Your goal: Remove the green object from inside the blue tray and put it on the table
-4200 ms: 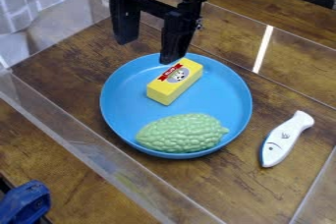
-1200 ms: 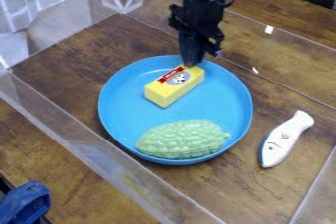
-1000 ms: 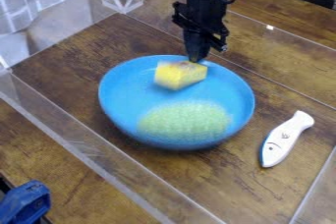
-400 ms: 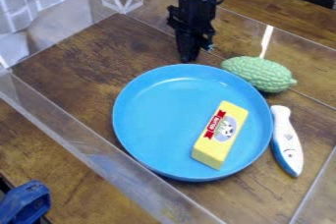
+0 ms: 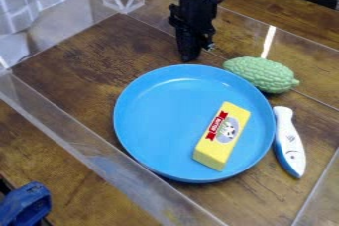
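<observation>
Dark wood-grain worktop [image 5: 79, 61] now carries the green object [image 5: 261, 73], lying just beyond the blue tray [image 5: 159, 121] rim, so the task looks essentially done, while the end effector [image 5: 193, 52] hangs nearby, its grip state unclear.

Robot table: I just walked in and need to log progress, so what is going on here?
A single robot arm hangs its gripper tip-down just beyond the far rim of the blue tray, holding nothing that shows. The green object lies on the table just past the tray's far right edge, outside it. A yellow block with a red-white label lies inside the tray, and a white and blue tool lies on the table by its right rim. The removal looks done.
</observation>
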Controlling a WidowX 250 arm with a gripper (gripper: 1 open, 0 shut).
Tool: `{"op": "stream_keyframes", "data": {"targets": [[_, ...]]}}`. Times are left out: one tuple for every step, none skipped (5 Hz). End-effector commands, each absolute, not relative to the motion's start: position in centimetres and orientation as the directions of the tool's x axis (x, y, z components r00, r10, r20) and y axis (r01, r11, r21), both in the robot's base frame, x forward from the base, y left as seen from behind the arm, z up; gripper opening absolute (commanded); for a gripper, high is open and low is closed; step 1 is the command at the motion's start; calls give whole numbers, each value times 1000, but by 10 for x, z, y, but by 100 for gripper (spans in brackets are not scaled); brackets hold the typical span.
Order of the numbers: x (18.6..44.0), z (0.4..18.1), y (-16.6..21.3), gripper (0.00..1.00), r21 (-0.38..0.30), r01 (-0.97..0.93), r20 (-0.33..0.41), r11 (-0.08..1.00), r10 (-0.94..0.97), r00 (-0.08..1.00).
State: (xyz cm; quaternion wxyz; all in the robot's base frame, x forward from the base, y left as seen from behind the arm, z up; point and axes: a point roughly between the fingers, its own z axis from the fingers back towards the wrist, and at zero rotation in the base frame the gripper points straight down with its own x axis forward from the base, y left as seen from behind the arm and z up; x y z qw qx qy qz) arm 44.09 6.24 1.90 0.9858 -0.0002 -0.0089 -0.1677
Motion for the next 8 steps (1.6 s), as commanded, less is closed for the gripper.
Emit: {"op": "stream_keyframes", "data": {"targets": [[437,12,55,100,-15,382,-15,924,-382,924],[437,11,47,100,-21,410,-23,912,-410,912],[440,11,51,100,-23,483,-24,876,-483,875],[441,11,54,100,-25,553,-25,833,-553,833],[439,10,53,100,-29,584,-25,811,-585,811],[437,9,52,100,-32,616,-26,787,-617,787],[435,10,50,100,-36,648,-26,760,-649,760],[432,10,45,100,-40,699,-26,714,-700,713]]}}
